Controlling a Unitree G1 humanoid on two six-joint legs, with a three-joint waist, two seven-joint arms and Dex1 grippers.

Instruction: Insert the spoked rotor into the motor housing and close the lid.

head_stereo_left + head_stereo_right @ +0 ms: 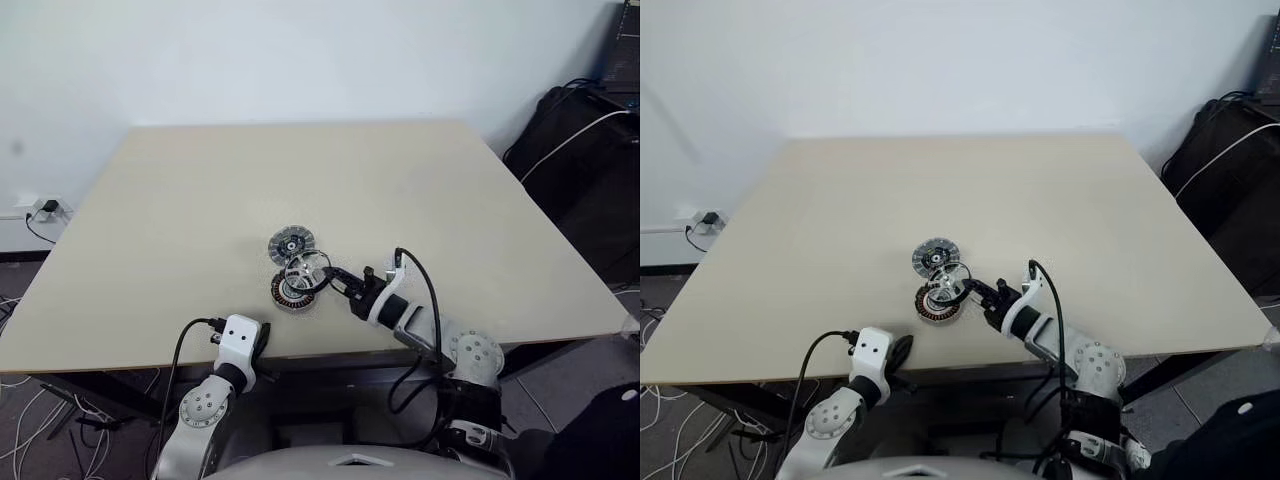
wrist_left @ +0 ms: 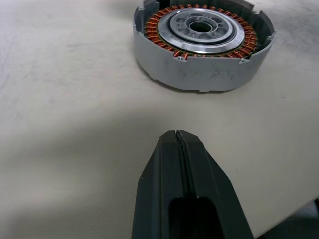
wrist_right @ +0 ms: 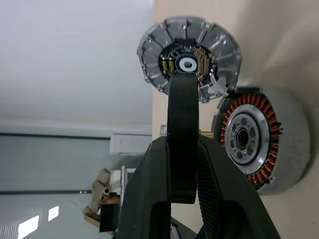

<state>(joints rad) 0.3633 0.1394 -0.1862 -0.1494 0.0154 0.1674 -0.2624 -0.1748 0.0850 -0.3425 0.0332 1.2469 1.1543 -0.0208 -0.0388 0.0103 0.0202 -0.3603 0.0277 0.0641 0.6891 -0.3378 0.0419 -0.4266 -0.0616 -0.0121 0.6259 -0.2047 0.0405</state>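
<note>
Beige table [image 1: 180, 220], left gripper [image 2: 177, 137] closed and empty near its front edge, housing [image 1: 293, 292] at centre with lid [image 1: 291, 243] just behind, rotor [image 1: 306, 268] held flat above housing, right gripper [image 1: 334, 279] clamping its rim

I count one spoked rotor [image 1: 306, 268], one motor housing [image 1: 293, 292] with copper windings, and one lid [image 1: 291, 243] on the single tabletop [image 1: 180, 200]. I have two tools: one left tool [image 2: 175, 135], one right tool [image 1: 328, 277].
</note>
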